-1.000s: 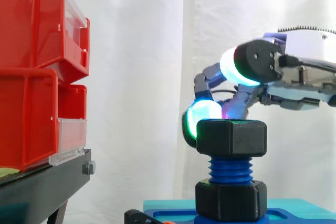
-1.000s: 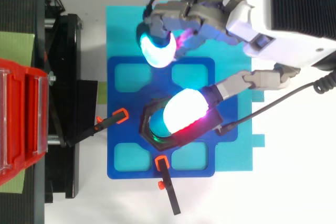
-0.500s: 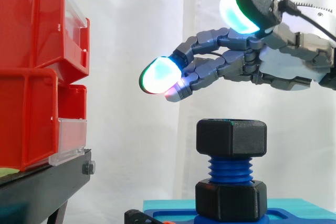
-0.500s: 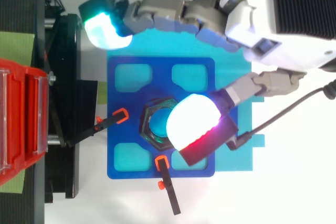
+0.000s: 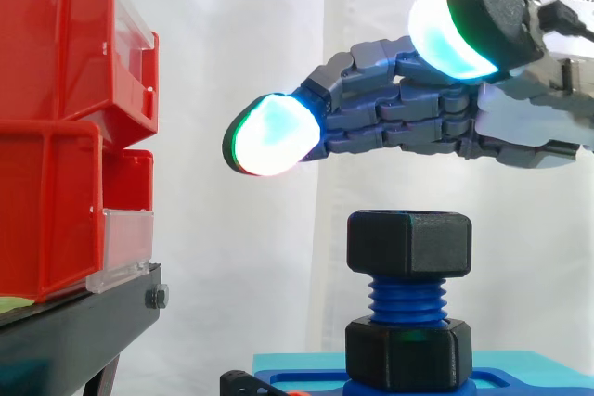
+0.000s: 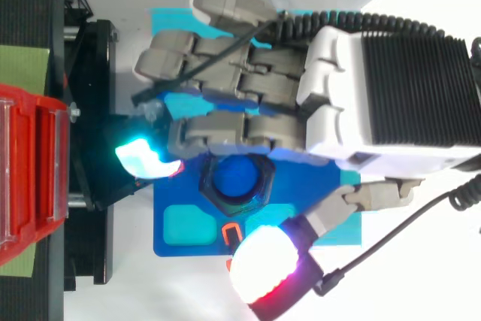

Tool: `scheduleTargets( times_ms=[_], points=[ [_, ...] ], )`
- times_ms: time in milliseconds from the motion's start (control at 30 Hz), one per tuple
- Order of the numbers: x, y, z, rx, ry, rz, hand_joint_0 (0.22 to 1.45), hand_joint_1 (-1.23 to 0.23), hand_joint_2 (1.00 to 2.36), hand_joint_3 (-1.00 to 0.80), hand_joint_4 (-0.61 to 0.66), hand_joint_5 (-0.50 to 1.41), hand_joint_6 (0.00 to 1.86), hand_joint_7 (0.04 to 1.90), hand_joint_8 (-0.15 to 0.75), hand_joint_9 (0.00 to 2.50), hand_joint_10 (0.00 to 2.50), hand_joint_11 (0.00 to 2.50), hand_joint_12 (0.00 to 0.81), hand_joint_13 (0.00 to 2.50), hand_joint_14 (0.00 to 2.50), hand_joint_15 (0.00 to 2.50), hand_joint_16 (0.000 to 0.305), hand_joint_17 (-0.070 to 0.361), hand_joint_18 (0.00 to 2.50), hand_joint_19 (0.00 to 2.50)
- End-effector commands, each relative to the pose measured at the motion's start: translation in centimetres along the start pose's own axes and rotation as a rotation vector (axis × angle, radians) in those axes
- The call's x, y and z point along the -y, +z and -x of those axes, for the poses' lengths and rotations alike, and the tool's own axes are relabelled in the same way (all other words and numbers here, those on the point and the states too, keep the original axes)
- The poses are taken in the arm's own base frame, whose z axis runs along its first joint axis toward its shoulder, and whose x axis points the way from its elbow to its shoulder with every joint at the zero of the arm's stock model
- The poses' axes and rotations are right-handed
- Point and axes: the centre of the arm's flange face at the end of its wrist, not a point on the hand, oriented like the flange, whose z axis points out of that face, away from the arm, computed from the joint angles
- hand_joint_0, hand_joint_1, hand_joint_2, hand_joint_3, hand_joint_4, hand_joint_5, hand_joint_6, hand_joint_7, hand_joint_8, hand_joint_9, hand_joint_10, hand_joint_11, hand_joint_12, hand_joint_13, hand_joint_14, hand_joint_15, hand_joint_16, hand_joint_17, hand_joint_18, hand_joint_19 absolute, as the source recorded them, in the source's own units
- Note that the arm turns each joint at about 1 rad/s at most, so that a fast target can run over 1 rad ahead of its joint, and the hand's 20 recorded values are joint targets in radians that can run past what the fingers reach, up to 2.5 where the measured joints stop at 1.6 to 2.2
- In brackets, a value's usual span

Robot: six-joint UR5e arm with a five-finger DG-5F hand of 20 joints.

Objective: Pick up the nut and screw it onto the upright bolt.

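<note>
Well, from the side, the hand [image 5: 520, 132] hangs above the nut [image 5: 408, 241] and does not touch it. Its fingers [image 5: 390, 122] are stretched out straight and hold nothing. The black nut sits on top of the blue bolt [image 5: 408, 301], with bare thread under it. From above, the nut [image 6: 213, 199] rings the bolt [image 6: 234, 179], just beside the fingers [image 6: 225, 131]. I think the screwing is partway done. Next the fingers must come down, hug the nut and turn it.
</note>
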Motion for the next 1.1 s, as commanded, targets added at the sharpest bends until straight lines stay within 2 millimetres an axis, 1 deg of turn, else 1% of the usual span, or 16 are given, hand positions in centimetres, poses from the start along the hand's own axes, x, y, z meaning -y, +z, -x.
scheduleTargets(
  times_ms=[0, 333, 533, 733, 1067],
  points=[
    [-0.5, -0.1, -0.3, -0.013, 0.004, 0.002, 0.43, -0.27, 1.00, -0.50, 0.20, -0.24, 0.50, 0.65, 0.256, 0.03, 0.00, 0.00, 0.329, 0.12, 0.00, 0.00, 0.040, 0.091, 0.00, 0.00],
    [-0.7, -0.2, -0.5, -0.021, 0.003, 0.001, 0.43, -0.28, 1.00, -0.50, 0.20, -0.23, 0.50, 0.68, 0.262, 0.10, 0.00, 0.00, 0.329, 0.11, 0.00, 0.00, 0.040, 0.089, 0.00, 0.00],
    [-0.6, -0.2, -0.6, -0.024, 0.003, 0.001, 0.44, -0.28, 1.00, -0.50, 0.22, -0.20, 0.50, 0.73, 0.271, 0.16, 0.00, 0.00, 0.327, 0.14, 0.00, 0.00, 0.040, 0.089, 0.00, 0.00],
    [0.2, -0.7, -1.5, -0.052, -0.002, -0.014, 0.44, -0.27, 1.00, -0.50, 0.24, -0.19, 0.50, 0.76, 0.279, 0.20, 0.00, 0.00, 0.323, 0.15, 0.00, 0.00, 0.039, 0.087, 0.00, 0.00],
    [0.5, -0.7, -1.4, -0.055, -0.003, -0.015, 0.44, -0.26, 1.00, -0.50, 0.26, -0.17, 0.50, 0.81, 0.286, 0.26, 0.00, 0.00, 0.317, 0.18, 0.00, 0.00, 0.037, 0.084, 0.00, 0.00]
  ],
)
